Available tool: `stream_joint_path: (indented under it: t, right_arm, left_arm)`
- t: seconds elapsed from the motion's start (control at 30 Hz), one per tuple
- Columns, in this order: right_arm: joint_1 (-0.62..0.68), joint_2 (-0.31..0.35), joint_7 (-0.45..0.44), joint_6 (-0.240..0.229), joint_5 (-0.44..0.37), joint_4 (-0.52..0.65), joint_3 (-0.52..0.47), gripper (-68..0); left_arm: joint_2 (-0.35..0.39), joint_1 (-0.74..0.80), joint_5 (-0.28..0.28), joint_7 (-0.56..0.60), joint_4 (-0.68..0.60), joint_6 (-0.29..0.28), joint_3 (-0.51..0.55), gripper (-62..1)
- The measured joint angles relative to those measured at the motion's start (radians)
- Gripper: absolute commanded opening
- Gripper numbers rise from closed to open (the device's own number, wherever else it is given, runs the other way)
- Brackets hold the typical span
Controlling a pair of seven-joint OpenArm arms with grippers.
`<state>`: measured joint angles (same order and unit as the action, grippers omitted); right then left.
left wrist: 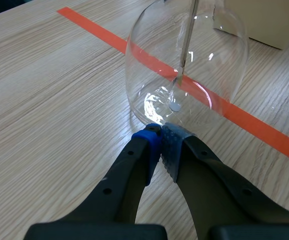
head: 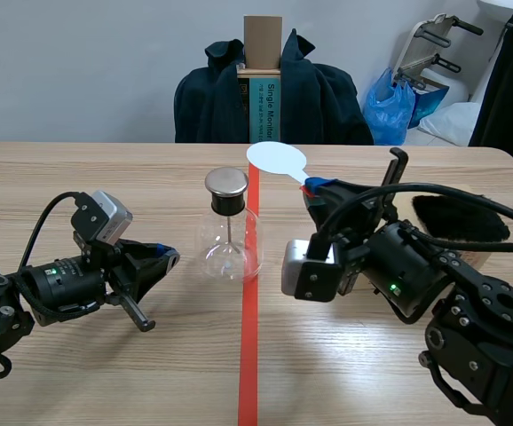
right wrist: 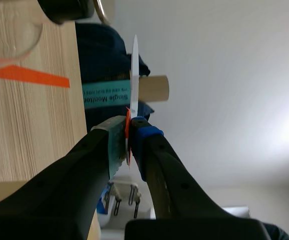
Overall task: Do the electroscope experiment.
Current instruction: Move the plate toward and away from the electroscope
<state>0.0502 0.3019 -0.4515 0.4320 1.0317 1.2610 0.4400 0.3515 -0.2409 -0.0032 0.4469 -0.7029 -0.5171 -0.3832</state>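
The white disc [head: 276, 160] is pinched face-up in the right pincer [right wrist: 128, 132]. The left pincer [left wrist: 160, 132] is pressed together on nothing, with the electroscope flask [head: 228, 244] just ahead of its tips. The charge-transfer step is judged to be in hand. Next, the disc must be brought to the metal cap [head: 226, 182].

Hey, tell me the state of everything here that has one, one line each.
Glass flask: upright on the tape line, metal cap on.
White paddle: gripped, held in the air, clear of the flask.
Left tool: shut, empty, tips at the flask's base.
Right tool: shut on the paddle.
Black fur: lying untouched beyond the right arm.
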Motion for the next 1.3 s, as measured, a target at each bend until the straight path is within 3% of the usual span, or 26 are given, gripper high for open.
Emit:
stream_joint_path:
  t: [0.1, 0.27, 0.57, 1.1, 1.3]
  right_arm:
    - [0.000, -0.012, 0.072, 0.000, 0.001, 0.000, 0.000, -66.9]
    - [0.000, -0.013, 0.119, 0.000, 0.007, 0.000, 0.000, -66.9]
    - [0.000, -0.013, 0.112, 0.000, 0.017, 0.000, 0.000, -66.9]
    - [0.000, -0.013, -0.187, -0.003, 0.059, 0.000, 0.000, -66.9]
    - [0.000, -0.014, -0.241, -0.003, 0.072, 0.000, 0.000, -66.9]
  left_arm:
    - [0.000, 0.000, 0.000, 0.000, 0.000, 0.000, 0.000, -57.9]
    - [0.000, 0.000, 0.000, 0.000, 0.000, 0.000, 0.000, -57.9]
    - [0.000, 0.000, 0.000, 0.000, 0.000, 0.000, 0.000, -57.9]
    - [0.000, 0.000, 0.000, 0.000, 0.000, 0.000, 0.000, -57.9]
    - [0.000, 0.000, 0.000, 0.000, 0.000, 0.000, 0.000, -57.9]
